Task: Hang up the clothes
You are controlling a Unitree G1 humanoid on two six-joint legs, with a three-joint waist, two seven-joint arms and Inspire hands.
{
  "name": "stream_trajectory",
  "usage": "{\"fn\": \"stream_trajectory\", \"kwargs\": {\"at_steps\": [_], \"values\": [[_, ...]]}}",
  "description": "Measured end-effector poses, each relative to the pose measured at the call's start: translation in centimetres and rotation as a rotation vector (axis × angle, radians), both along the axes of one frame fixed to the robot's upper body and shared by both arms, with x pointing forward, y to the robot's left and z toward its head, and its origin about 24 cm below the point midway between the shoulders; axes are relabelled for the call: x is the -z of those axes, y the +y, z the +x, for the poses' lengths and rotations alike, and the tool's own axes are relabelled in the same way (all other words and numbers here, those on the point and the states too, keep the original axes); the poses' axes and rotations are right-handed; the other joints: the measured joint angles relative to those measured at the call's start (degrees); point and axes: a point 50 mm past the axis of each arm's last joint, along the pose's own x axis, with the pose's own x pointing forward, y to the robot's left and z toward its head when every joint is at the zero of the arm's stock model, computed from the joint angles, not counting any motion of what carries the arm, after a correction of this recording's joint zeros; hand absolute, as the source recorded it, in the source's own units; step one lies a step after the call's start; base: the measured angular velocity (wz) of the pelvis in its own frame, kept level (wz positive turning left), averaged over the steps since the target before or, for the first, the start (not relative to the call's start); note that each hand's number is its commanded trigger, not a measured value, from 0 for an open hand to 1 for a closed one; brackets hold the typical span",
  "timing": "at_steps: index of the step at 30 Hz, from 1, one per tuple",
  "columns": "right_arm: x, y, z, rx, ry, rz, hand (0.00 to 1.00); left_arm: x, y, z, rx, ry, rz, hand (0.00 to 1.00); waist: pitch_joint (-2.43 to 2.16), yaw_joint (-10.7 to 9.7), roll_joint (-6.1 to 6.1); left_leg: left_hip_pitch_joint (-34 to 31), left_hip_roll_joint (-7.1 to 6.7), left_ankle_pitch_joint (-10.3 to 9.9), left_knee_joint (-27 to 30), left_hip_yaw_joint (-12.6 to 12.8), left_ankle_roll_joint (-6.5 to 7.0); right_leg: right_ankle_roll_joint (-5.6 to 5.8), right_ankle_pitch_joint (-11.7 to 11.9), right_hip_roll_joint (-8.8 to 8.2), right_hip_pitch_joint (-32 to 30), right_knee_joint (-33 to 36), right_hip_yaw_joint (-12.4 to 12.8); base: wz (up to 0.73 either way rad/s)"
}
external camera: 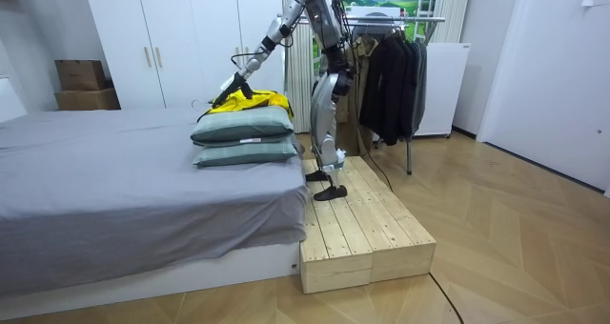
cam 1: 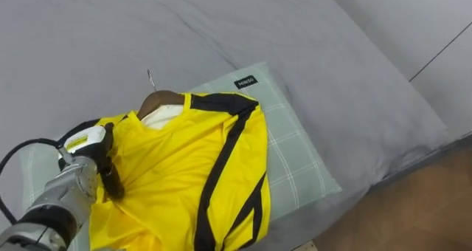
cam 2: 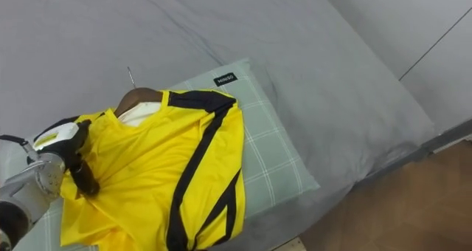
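- Left eye view: a yellow shirt (cam 1: 177, 170) with black stripes lies on a green checked pillow (cam 1: 299, 151) on the grey bed (cam 1: 221, 29). A wooden hanger (cam 1: 161, 98) sits in its collar, with the hook pointing to the far side. The left hand (cam 1: 97, 156) rests on the shirt's left shoulder; I cannot tell if its dark fingers grip the cloth.
- Room view: the robot stands on a wooden platform (external camera: 367, 233) beside the bed, its arm stretched to the shirt on top of two stacked pillows. A clothes rack (external camera: 396, 21) stands behind it.
- Right eye view: same scene, with the hand at the left edge.

The big bed (external camera: 114, 186) has a grey sheet. A green pillow (external camera: 246, 153) lies on it, another pillow (external camera: 243, 125) on top.
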Motion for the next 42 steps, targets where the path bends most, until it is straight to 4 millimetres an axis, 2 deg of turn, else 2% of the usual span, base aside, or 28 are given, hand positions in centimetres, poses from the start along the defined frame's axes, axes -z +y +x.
{"fn": "stream_trajectory", "kwargs": {"at_steps": [3,5,6,7,8,9,16,42], "values": [[0.1,0.0,-0.2,0.005,0.000,0.008,0.00,0.0,-0.1,0.0,0.008,0.000,-0.001,0.04,0.00,-0.21,0.00,-0.01,-0.03,0.00,0.00,-0.04,0.00,0.00,0.00,0.01,0.00,-0.08,0.07,0.00],[0.1,0.0,-0.2,0.003,0.002,0.011,0.00,0.0,-0.1,0.0,0.009,0.002,-0.002,0.17,0.00,-0.20,0.00,0.00,-0.04,0.00,0.01,-0.05,0.00,0.00,0.00,0.01,0.00,-0.09,0.12,0.00],[0.1,0.1,-0.3,0.002,0.003,0.013,0.00,0.0,-0.1,0.0,0.010,0.004,-0.003,0.55,0.00,-0.18,0.00,0.00,-0.04,0.00,0.01,-0.06,0.00,0.00,0.00,0.00,0.00,-0.10,0.14,0.00],[0.1,0.1,-0.3,0.001,0.003,0.015,0.00,0.0,-0.1,0.1,0.011,0.008,-0.005,0.74,0.00,-0.13,0.00,0.00,-0.05,0.00,0.01,-0.06,0.00,0.01,0.00,0.02,0.01,-0.16,0.17,0.00],[0.1,0.1,-0.3,0.001,0.003,0.017,0.00,0.0,-0.1,0.1,0.011,0.009,-0.006,0.84,0.00,-0.14,0.00,-0.02,-0.05,0.00,0.01,-0.08,0.00,0.01,0.00,0.02,0.01,-0.18,0.17,0.00],[0.1,0.1,-0.3,0.000,0.004,0.020,0.00,-0.1,-0.1,0.1,0.011,0.008,-0.006,1.00,0.00,-0.14,0.00,-0.03,-0.05,0.00,0.00,-0.08,0.00,0.01,0.00,0.02,0.01,-0.19,0.17,0.00],[0.1,-0.1,-0.5,-0.005,0.011,0.029,0.00,-1.8,0.2,0.9,0.010,-0.041,0.007,1.00,0.00,-0.19,0.02,0.40,-0.08,0.00,-0.02,-0.21,0.01,0.03,0.02,0.00,0.49,-0.18,0.02,0.00],[0.1,-0.2,-0.3,0.007,0.001,0.022,0.00,-1.5,0.1,0.9,0.006,-0.014,-0.024,1.00,-0.01,0.45,0.00,1.10,0.00,0.01,-0.19,0.24,0.01,0.08,0.05,0.17,0.94,-0.16,0.65,0.00]]}}
